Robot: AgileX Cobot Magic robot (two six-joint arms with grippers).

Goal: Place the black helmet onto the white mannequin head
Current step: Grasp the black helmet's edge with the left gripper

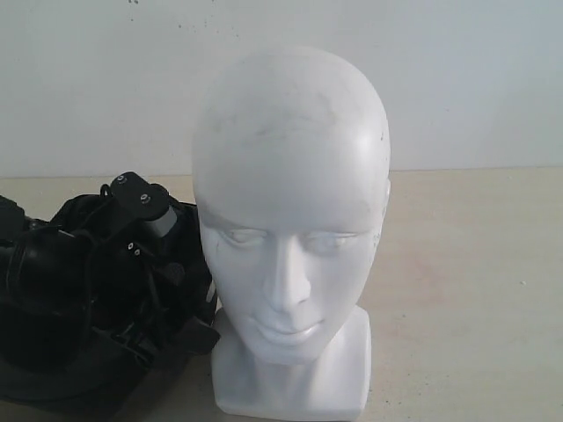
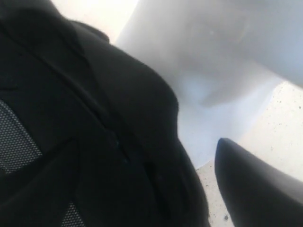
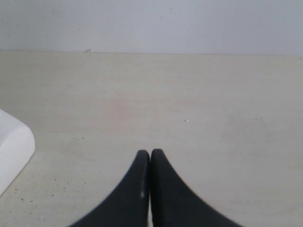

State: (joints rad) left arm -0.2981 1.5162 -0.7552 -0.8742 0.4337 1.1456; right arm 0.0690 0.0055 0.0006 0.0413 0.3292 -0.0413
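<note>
The white mannequin head [image 1: 290, 229] stands upright on its squarish neck base in the middle of the exterior view, face forward. The black helmet [image 1: 62, 374] lies on the table just left of that base. My left arm [image 1: 145, 211] reaches down onto it. In the left wrist view the helmet [image 2: 94, 123] fills most of the picture and my left gripper [image 2: 156, 176] straddles its edge. One finger [image 2: 255, 189] shows outside the shell with a strip of table between; the other is a dark blur in front of the helmet. My right gripper [image 3: 150, 156] is shut on nothing, low over bare table.
The beige speckled table [image 1: 475, 290] runs back to a white wall [image 1: 475, 79]. A corner of the mannequin's base [image 3: 12, 151] shows at the edge of the right wrist view. The right arm is outside the exterior view.
</note>
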